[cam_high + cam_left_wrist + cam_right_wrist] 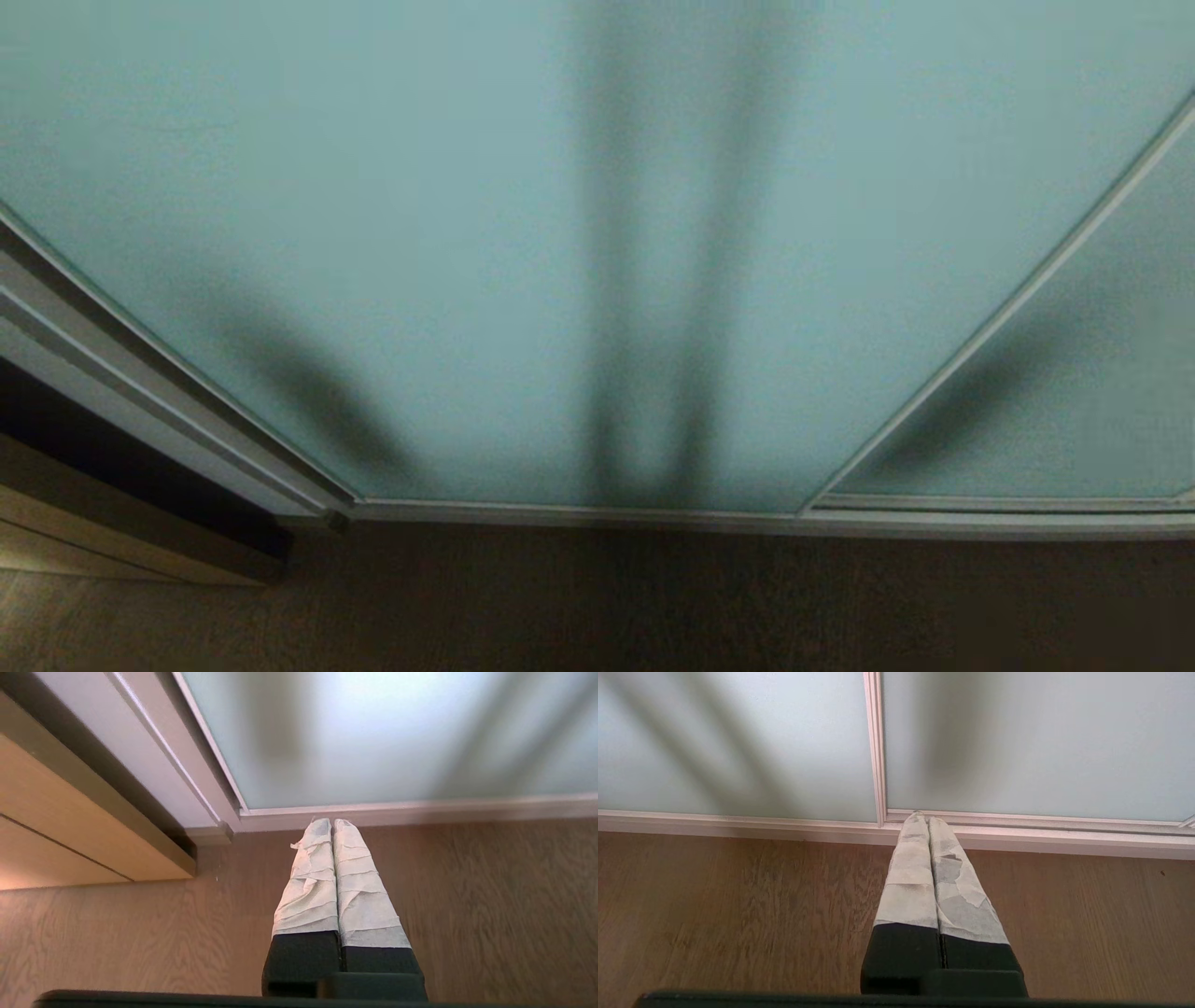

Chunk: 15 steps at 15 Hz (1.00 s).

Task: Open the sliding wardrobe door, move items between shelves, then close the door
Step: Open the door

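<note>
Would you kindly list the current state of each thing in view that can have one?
sliding wardrobe door: shut, reaching the left frame.
twin panel: in place beside it on the right.
left gripper: shut, empty, above the floor.
right gripper: shut, empty, above the floor.

The floor (597, 607) is brown wood with wavy lines. A light wood cabinet (56, 830) stands at the left, beside a pale grey frame (112, 373). Soft dark shadows fall on the frosted door panels.

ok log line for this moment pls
door: closed | shelves, bags: hidden | left pincer: shut, empty, over floor | right pincer: shut, empty, over floor
</note>
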Available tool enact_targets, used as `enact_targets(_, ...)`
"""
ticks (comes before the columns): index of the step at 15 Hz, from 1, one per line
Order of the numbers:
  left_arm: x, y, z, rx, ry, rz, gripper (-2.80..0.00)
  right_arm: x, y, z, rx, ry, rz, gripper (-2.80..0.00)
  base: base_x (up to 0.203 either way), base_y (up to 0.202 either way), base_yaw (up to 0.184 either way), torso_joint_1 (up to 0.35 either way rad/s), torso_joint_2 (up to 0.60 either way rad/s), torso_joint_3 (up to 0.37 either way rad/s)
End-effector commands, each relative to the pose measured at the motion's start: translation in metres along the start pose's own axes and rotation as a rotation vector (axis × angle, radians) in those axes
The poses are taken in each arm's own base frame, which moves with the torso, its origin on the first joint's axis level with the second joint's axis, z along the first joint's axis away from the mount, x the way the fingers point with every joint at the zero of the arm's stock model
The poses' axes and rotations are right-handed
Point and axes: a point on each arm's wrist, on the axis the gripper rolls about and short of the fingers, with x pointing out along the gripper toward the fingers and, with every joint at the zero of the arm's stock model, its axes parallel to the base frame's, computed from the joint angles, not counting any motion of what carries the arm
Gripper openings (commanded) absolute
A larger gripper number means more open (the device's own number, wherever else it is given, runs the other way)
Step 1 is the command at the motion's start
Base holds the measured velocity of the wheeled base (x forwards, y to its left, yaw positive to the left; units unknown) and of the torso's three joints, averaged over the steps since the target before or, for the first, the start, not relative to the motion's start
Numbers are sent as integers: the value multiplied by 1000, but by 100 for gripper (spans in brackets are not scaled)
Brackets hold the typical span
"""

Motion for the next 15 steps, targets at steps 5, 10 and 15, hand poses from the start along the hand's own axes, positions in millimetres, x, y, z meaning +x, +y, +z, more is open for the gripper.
enact_targets(5, -1, 0, -1, 2, -5, 0, -280, 0, 0, 0, 0, 0, 0, -280, 0, 0, 0, 0, 0, 0)
enact_targets(10, -7, 3, 23, 10, -143, 33, -280, 0, 0, 0, 0, 0, 0, -280, 0, 0, 0, 0, 0, 0)
enact_targets(15, -35, 15, 118, -8, -353, 187, -280, 0, 0, 0, 0, 1, 0, -280, 0, 0, 0, 0, 0, 0)
